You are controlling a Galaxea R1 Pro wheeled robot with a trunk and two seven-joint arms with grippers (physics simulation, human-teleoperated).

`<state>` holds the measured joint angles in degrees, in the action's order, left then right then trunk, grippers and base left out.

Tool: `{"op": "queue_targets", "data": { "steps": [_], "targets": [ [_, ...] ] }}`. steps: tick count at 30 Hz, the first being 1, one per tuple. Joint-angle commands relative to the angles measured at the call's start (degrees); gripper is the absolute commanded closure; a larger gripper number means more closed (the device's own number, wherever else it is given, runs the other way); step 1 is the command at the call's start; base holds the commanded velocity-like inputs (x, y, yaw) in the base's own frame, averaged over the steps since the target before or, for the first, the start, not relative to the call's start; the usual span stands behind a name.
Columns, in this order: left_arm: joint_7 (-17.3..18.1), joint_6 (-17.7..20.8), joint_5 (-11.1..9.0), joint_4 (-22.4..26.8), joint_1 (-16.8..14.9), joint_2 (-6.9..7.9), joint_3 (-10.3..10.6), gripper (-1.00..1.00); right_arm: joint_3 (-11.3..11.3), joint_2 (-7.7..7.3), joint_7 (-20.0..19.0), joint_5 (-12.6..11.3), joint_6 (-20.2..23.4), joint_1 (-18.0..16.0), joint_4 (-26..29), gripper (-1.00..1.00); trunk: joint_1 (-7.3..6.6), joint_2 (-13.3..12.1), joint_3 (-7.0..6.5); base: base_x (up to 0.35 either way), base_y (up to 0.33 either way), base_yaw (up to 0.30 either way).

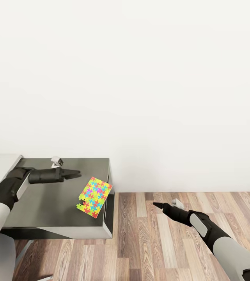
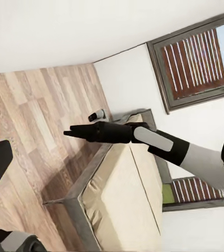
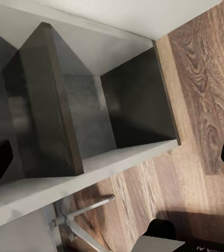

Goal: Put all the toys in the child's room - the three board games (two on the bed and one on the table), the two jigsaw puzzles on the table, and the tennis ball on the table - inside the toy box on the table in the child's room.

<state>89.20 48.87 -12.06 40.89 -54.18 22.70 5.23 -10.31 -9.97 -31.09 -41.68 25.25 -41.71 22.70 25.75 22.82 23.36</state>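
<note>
- Dark grey rectangular table (image 1: pixel 54 203): stands against the white wall on wood-plank floor (image 1: pixel 171 242).
- Multicoloured flat jigsaw puzzle (image 1: pixel 94 191): lies near the table's right edge.
- Left gripper (image 1: pixel 75 174): above the table, jaws narrow, empty.
- Right gripper (image 1: pixel 158 205): over the floor, jaws narrow, empty.

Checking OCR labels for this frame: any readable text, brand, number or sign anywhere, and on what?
No full word, brand, number or sign reads anywhere.
Dark surface at the edge of the right wrist view: faint pale marks, cut off by the frame, too small to read.
Jigsaw puzzle on the table: coloured pieces, no lettering.
</note>
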Motion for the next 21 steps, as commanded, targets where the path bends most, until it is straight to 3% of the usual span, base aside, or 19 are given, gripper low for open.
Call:
{"op": "queue_targets", "data": {
  "steps": [1,7,14,21],
  "targets": [
    [0.8,0.9,-0.2,0.0,0.0,0.07,0.3,-1.0,-0.2,-0.05,-0.1,-0.4,0.1,0.0,0.0,-1.0,0.03,0.1,0.09,0.0,0.0,0.0],
    [0.8,3.8,-0.2,0.2,0.1,-0.49,0.7,-1.0,-0.1,-0.05,-2.3,-0.7,0.0,0.0,0.1,-1.0,0.03,0.1,0.09,0.0,0.0,0.0],
    [0.8,4.6,-0.1,1.6,0.1,-0.62,0.8,-1.0,0.0,-0.07,-6.3,-0.8,0.0,0.0,0.6,-1.0,0.03,0.1,0.09,0.0,0.0,0.0],
    [0.8,4.7,0.0,2.8,0.1,-0.56,0.7,-1.0,-0.2,-0.02,-7.7,-1.0,1.2,0.0,5.9,-1.0,0.03,0.1,0.09,0.0,0.0,0.0]
  ]
}}
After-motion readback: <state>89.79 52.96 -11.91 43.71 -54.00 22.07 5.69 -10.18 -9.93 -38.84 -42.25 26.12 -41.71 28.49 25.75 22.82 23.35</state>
